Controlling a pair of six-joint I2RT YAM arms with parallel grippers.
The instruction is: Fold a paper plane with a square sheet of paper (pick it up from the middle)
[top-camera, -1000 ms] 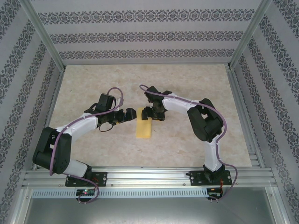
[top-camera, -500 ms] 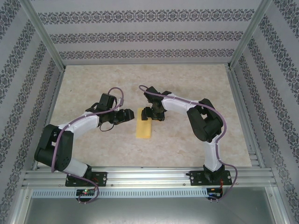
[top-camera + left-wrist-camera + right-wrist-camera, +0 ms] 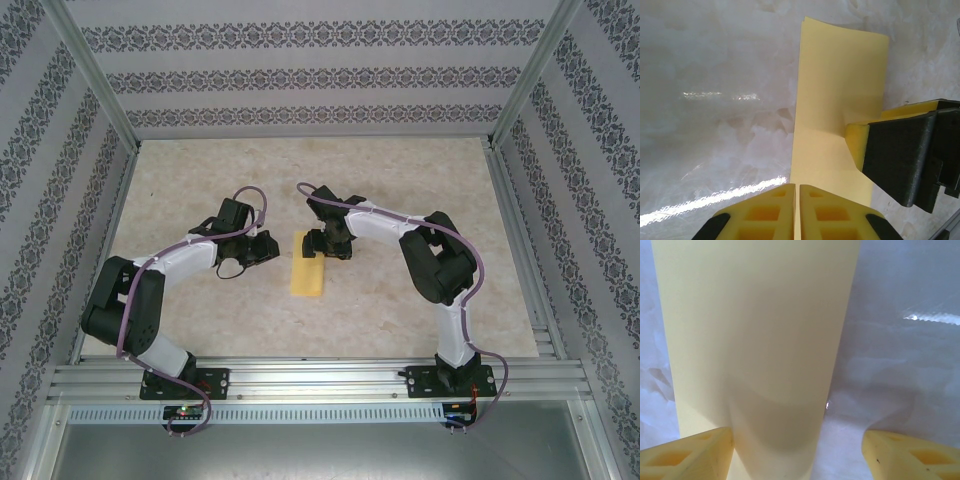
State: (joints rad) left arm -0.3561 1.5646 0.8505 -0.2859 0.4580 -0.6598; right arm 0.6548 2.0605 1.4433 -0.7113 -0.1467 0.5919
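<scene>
Left gripper [image 3: 796, 192]: the two yellow fingers are drawn together with nothing seen clamped between them, tips pointing toward the left long edge of the square sheet of paper [image 3: 308, 266], close beside it but apart from it in the overhead view. The sheet lies flat as a narrow folded strip near the middle of the table [image 3: 200, 180], a little toward the near edge, its long axis running from the far edge to the near edge with a slight lean. Right gripper [image 3: 322, 245]: fingers spread apart, poised over the far end of the strip, which passes between them in its wrist view; seen from the left wrist, one yellow pad [image 3: 857, 142] appears to rest on the right long edge of the strip, though firm contact cannot be confirmed. The right gripper is thus the nearer of the two, being above the paper, while the left stands off to the side. Left arm: elbow folded low toward the near left corner, forearm reaching rightward and away to the centre. Right arm: rising from its base, elbow bent out to the right, forearm stretched leftward to the strip. Judgement: the coming move probably turns on the left fingers crossing rightward, square to the long axis, while the right pad pins the far end
</scene>
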